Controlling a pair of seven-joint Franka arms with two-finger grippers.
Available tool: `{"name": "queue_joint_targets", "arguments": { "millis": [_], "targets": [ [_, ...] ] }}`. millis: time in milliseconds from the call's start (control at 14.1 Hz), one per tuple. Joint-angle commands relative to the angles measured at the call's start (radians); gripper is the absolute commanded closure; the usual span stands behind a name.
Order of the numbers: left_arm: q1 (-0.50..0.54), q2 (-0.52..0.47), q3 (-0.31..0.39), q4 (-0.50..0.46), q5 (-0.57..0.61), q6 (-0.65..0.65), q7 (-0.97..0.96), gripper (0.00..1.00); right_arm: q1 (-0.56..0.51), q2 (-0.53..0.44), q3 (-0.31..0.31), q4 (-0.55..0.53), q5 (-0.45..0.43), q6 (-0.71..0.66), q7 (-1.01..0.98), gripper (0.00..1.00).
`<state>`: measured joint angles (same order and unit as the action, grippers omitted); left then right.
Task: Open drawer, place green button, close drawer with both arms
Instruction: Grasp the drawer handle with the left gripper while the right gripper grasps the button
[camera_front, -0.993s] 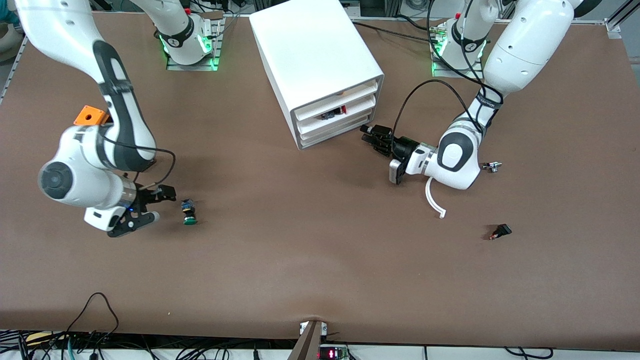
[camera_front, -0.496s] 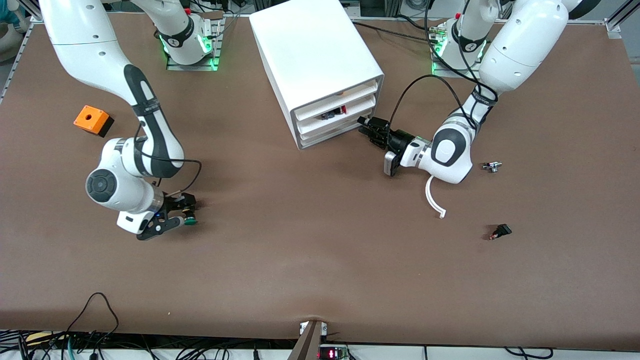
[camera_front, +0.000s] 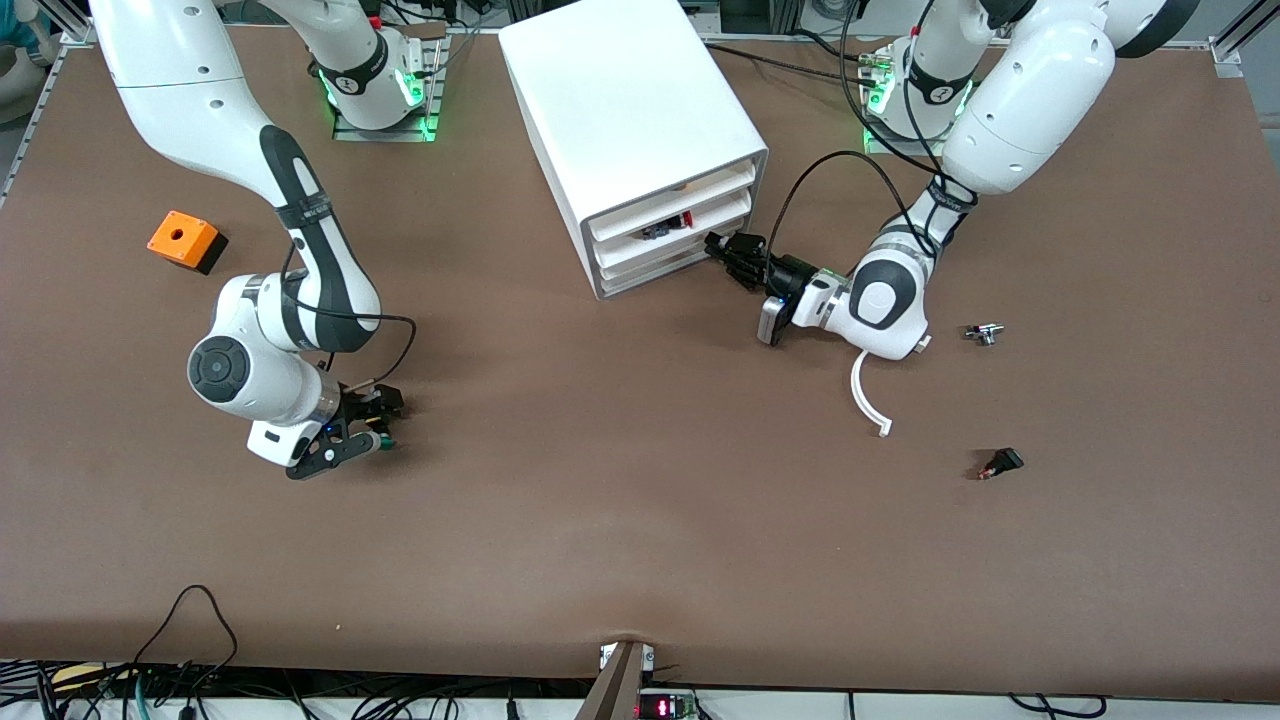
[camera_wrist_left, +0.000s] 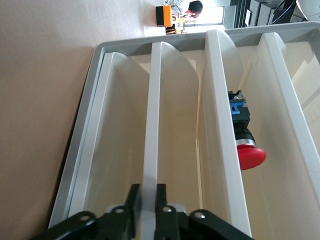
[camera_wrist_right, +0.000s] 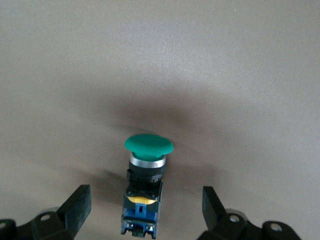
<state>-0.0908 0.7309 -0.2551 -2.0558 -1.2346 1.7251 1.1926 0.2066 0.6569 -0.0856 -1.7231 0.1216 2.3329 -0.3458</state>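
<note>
The white cabinet (camera_front: 625, 110) stands at the robots' side of the table. Its bottom drawer (camera_front: 655, 270) sits in the cabinet. My left gripper (camera_front: 718, 247) is at the front of the drawer just above it. In the left wrist view the left gripper (camera_wrist_left: 146, 197) is shut on the drawer's front rim (camera_wrist_left: 150, 125), one finger on each side. The green-capped button (camera_wrist_right: 148, 145) lies on its side on the table. My right gripper (camera_wrist_right: 145, 195) is open around its blue-black body, with a gap on each side. In the front view the right gripper (camera_front: 378, 422) mostly hides the button (camera_front: 383, 437).
An orange cube (camera_front: 183, 240) sits toward the right arm's end. A red-capped button (camera_wrist_left: 247, 155) lies in the middle drawer. A curved white piece (camera_front: 866, 400), a small metal part (camera_front: 984, 333) and a black-red switch (camera_front: 1001, 463) lie toward the left arm's end.
My right gripper moved down to the button and now straddles it. My left gripper moved in to the cabinet front and onto the rim of the drawer second from the bottom.
</note>
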Motion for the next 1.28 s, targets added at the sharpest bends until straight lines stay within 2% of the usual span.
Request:
{"name": "queue_joint_targets", "arguments": {
  "millis": [0, 213, 355, 567, 1206],
  "targets": [
    [-0.004, -0.005, -0.001, -0.024, -0.031, 0.001, 0.030, 1.00, -0.004, -0.010, -0.005, -0.038, 0.021, 0.016, -0.012, 0.08],
    [-0.003, -0.005, -0.001, -0.021, -0.031, 0.001, 0.027, 1.00, -0.004, -0.013, -0.005, -0.052, 0.021, 0.013, 0.005, 0.18],
    [0.000, -0.005, -0.001, -0.014, -0.031, 0.001, 0.013, 1.00, -0.006, -0.017, -0.005, -0.053, 0.021, 0.010, 0.007, 0.43],
    [0.008, -0.005, 0.001, 0.009, -0.029, 0.002, -0.019, 1.00, -0.006, -0.017, -0.006, -0.053, 0.021, 0.010, 0.007, 0.54],
    [0.010, 0.010, 0.025, 0.118, -0.031, 0.010, -0.122, 1.00, -0.004, -0.023, -0.008, -0.042, 0.021, 0.014, 0.004, 0.71]
  ]
}}
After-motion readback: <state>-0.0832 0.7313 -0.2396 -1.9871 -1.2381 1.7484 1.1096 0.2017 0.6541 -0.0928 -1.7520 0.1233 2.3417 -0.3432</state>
